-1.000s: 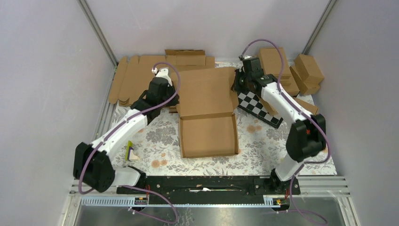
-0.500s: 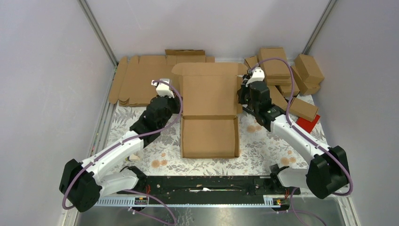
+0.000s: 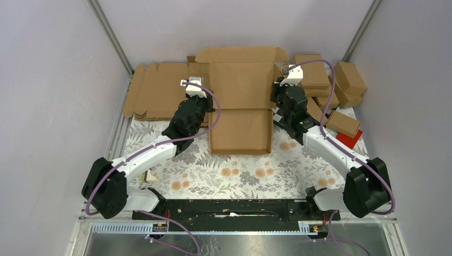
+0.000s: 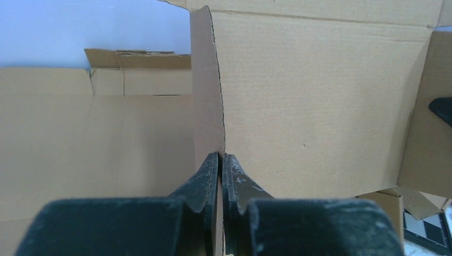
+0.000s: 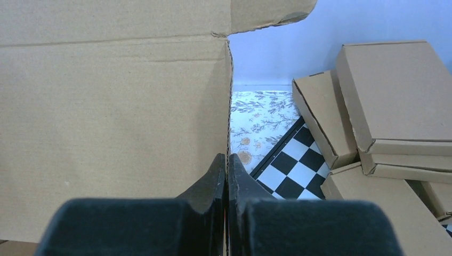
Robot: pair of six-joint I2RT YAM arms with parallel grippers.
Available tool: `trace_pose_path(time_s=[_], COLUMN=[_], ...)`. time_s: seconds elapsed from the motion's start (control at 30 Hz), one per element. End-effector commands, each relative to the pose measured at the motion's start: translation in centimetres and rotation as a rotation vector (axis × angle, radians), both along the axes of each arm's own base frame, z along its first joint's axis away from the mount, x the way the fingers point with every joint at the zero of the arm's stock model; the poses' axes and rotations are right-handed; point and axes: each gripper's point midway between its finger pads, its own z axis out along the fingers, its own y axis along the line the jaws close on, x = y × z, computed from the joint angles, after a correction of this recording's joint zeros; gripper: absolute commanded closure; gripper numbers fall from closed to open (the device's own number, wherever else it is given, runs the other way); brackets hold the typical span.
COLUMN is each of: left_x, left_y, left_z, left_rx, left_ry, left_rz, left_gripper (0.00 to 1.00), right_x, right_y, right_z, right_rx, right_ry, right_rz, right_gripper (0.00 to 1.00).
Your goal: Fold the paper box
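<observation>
Paper box slid back — left gripper, right gripper clamp its lid flaps.

Plain brown corrugated cardboard paper box, no print anywhere. Table shows a grey-white floral cloth with orange blooms. Black-and-white checkerboard panel, flat red piece. Left pincer and right pincer, both black.

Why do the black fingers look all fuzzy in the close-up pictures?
Left wrist view: the left gripper blurs near the lens, the paper box looks sharp. Right wrist view: the right gripper blurs the same way. Top view: even light, no glare.
</observation>
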Motion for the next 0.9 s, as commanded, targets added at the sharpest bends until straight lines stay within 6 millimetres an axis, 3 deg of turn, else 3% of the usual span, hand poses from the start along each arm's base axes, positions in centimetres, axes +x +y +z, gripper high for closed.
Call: trace_pose_path(time_s=[0.0,0.27,0.43,0.53,0.67,0.8,0.87], left_x=[0.0,-2.1,-3.1,-4.0,-4.7,-4.7,-5.0], left_y=[-3.0,-3.0,-3.3,-3.3,-3.2,-3.2,-3.0], left_z=[2.4,-1.5,-2.6,-2.5,-2.5,-3.2,-3.3], left_rx=[-0.046,-0.066,-0.073,-0.100,-0.106,-0.069,-0.060], left_ry=[-0.086,-0.116,-0.138,-0.183,-0.227,-0.213,-0.220], left_rz=[-0.112,-0.184,-0.233,-0.265,-0.288,-0.288,-0.294], left_gripper=[0.96,1.00,1.00,1.00,1.00,1.00,1.00], right_x=[0.1,-0.2,-0.6,-1.4,-2.7,-4.1,-5.5], right_y=[2.4,2.2,1.0,0.7,2.4,2.8,2.9], right_z=[0.8,-4.8,-6.1,-5.7,-5.6,-7.4,-7.2], right_rx=[0.037,-0.010,-0.004,0.030,0.031,-0.007,-0.012], right_ry=[-0.107,-0.087,-0.122,-0.180,-0.179,0.006,0.051], right_rz=[0.081,0.088,0.040,0.045,0.160,0.216,0.255], right_gripper=[1.00,1.00,1.00,0.99,0.78,0.63,0.54])
